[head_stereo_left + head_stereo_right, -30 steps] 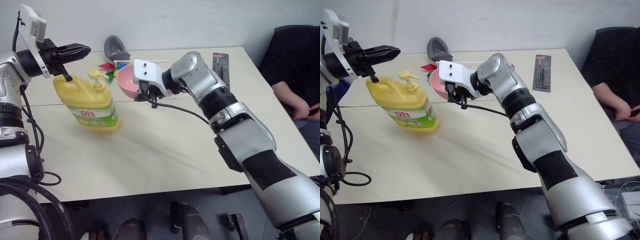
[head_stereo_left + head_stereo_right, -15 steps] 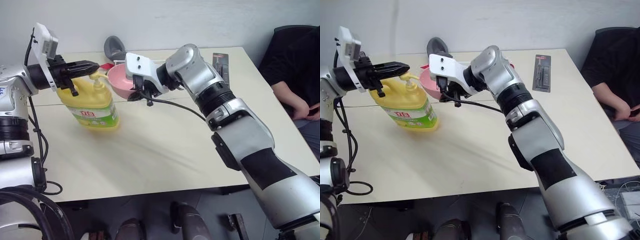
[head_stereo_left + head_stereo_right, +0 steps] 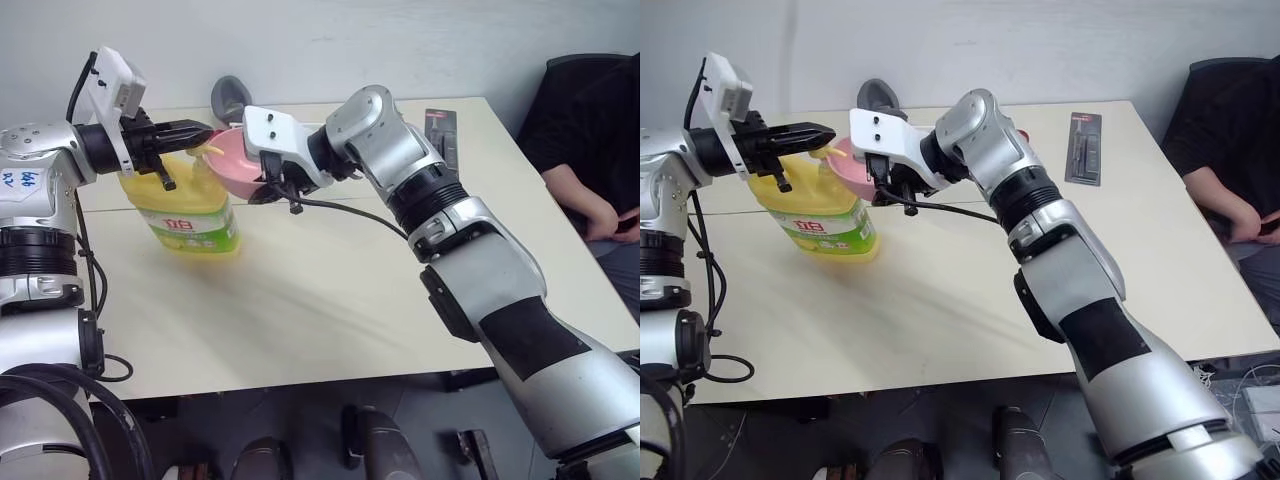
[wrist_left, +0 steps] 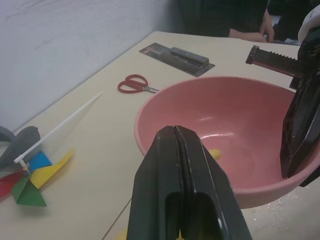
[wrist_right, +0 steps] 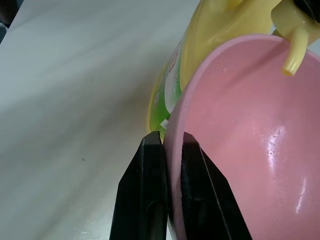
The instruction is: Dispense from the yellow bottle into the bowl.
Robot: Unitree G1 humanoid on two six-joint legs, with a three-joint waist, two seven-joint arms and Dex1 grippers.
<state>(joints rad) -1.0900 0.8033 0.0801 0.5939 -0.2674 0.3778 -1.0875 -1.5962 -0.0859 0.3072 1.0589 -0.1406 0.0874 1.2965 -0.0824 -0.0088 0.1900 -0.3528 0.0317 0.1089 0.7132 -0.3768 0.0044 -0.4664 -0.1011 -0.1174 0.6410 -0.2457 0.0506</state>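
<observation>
The yellow bottle point(image 3: 183, 212) stands upright on the table's left side, green label facing me. My left gripper point(image 3: 204, 130) is shut and empty, and lies level just over the bottle's pump top; I cannot tell if it touches. Held up beside the bottle and tilted is the pink bowl point(image 3: 230, 166), with my right gripper point(image 5: 170, 144) shut on its rim. The pump's nozzle point(image 5: 290, 56) reaches over the bowl's edge. From the left wrist view, the shut fingers point(image 4: 186, 165) point at the bowl point(image 4: 220, 112); the nozzle's yellow tip shows over it.
Behind the bowl lie a paper pinwheel point(image 4: 29, 176), red scissors point(image 4: 137, 85) and a grey object point(image 3: 227, 95). A black packaged tool point(image 3: 441, 136) lies at the far right of the beige table point(image 3: 330, 300). A person in black sits at the right edge point(image 3: 590, 150).
My left gripper came down and right, from above the bottle's handle to over the pump. My right gripper carried the bowl left, up against the bottle under the nozzle.
</observation>
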